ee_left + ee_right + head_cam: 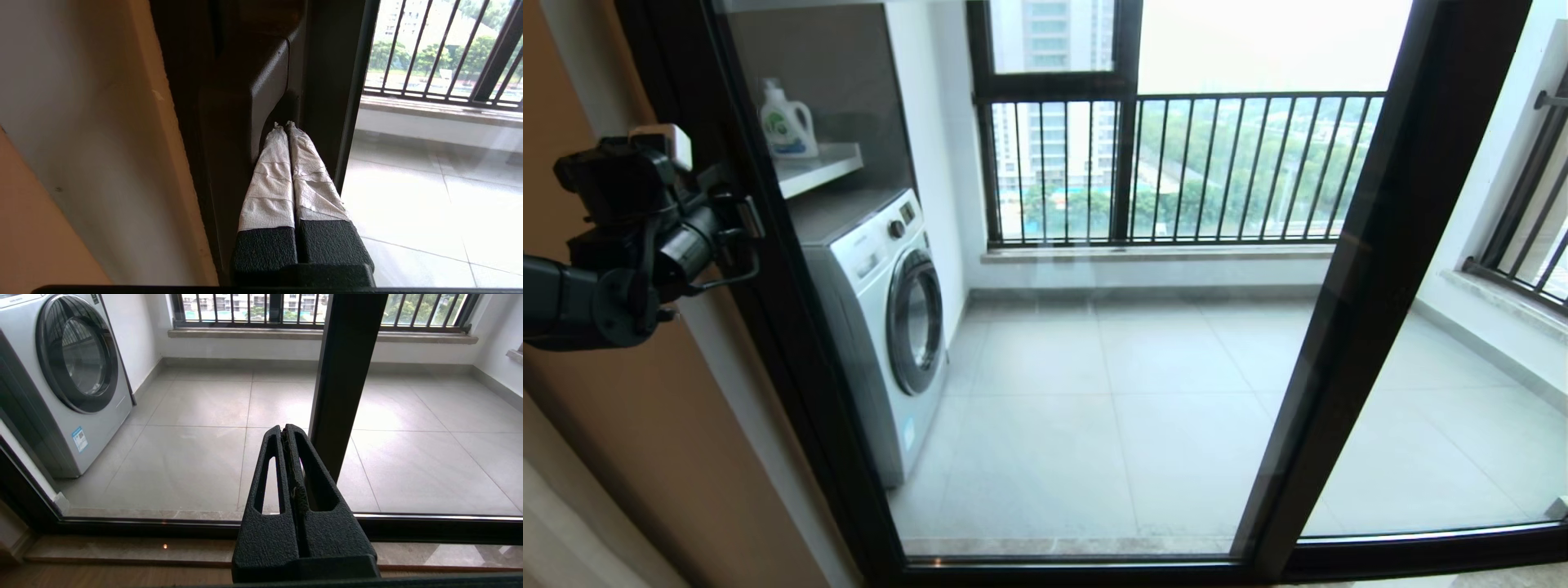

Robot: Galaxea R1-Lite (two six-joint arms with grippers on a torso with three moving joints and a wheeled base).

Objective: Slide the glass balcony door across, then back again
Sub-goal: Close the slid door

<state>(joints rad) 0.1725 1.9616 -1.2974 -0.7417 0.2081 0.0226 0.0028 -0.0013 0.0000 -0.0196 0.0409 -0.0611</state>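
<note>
Left fingers (282,171): white-taped, pressed together with nothing between them, tips against the side of the latch handle (249,106)
Left gripper (284,126): raised at the left upright of the glass balcony door (1045,327), right by the tan wall (645,425)
Right gripper (284,435): black fingers closed flat on each other, empty, held low in front of the glass and apart from it
Door: its left upright sits against the wall side, its right upright (1372,269) crosses the middle of the opening; the bottom rail runs along the sill
Behind the glass: washing machine (882,318) at the balcony's left wall, detergent bottle (786,122) on the shelf (817,167) above it, barred railing window (1176,163) along the far side, grey tiled floor (1135,392)
In the way: only the handle's own block, just beside the left fingertips
Head view only: the bottle, the shelf and the left arm's body
Left wrist view only: the contact at the handle
Right wrist view only: the right gripper, and the marble sill (122,549) under the bottom rail
</note>
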